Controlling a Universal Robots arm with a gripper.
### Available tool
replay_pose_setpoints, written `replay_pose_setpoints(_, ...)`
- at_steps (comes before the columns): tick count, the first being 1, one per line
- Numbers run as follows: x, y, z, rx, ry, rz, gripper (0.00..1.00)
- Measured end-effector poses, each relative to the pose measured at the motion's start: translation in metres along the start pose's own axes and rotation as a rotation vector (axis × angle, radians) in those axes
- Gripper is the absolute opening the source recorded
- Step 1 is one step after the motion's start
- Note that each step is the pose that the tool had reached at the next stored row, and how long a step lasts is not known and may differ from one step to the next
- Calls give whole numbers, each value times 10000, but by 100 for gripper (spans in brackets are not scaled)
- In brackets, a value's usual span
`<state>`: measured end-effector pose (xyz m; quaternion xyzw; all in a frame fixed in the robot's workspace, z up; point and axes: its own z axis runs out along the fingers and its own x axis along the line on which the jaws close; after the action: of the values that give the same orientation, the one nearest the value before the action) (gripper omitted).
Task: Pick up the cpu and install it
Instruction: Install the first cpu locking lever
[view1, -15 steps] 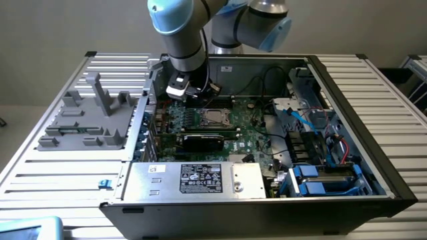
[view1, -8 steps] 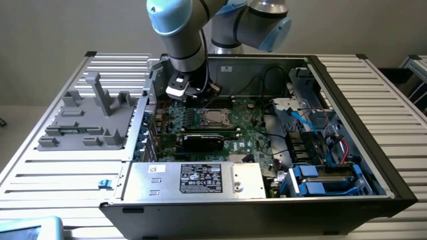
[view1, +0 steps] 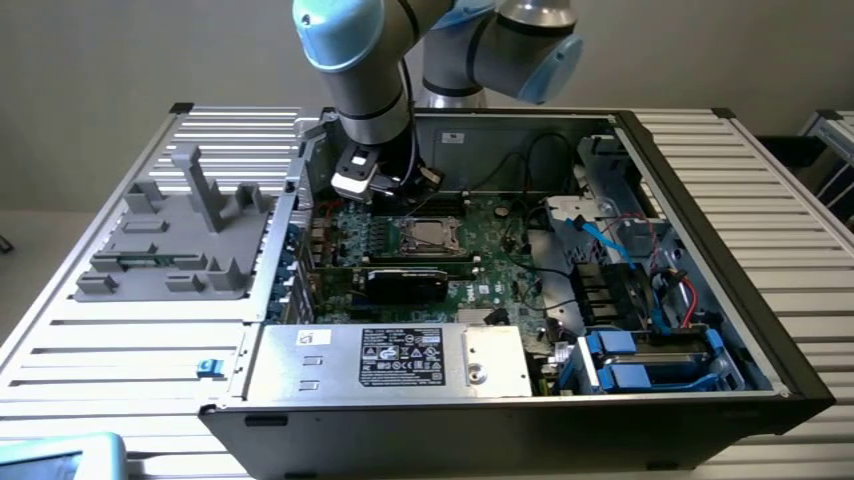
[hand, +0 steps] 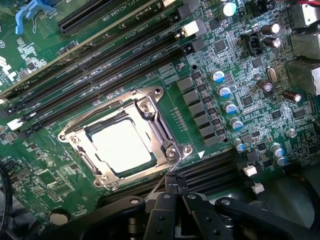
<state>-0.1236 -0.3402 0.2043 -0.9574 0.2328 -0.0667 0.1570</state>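
The cpu (hand: 122, 145) lies flat in the motherboard socket, its silver top showing through the metal retention frame (hand: 161, 131) that sits over it. In the exterior view the cpu (view1: 430, 234) is at the middle of the open computer case. My gripper (hand: 175, 192) is shut with the fingertips pressed together, hovering just beside one corner of the socket. A thin wire socket lever (hand: 162, 182) runs from that corner toward the fingertips; whether they pinch it I cannot tell. In the exterior view the gripper (view1: 378, 192) hangs over the board, toward that view's left of the socket.
A black graphics card (view1: 407, 283) lies in front of the socket, and the silver power supply box (view1: 400, 358) beyond it at the case front. Memory slots (hand: 100, 65) and capacitors (hand: 225, 92) surround the socket. A grey parts fixture (view1: 174, 240) stands outside the case, on the exterior view's left.
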Motion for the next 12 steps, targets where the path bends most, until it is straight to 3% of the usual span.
replay_pose_setpoints(6,-1,4,10,3,0,0,11)
replay_pose_setpoints(12,2,17,25,57,-27,14,11)
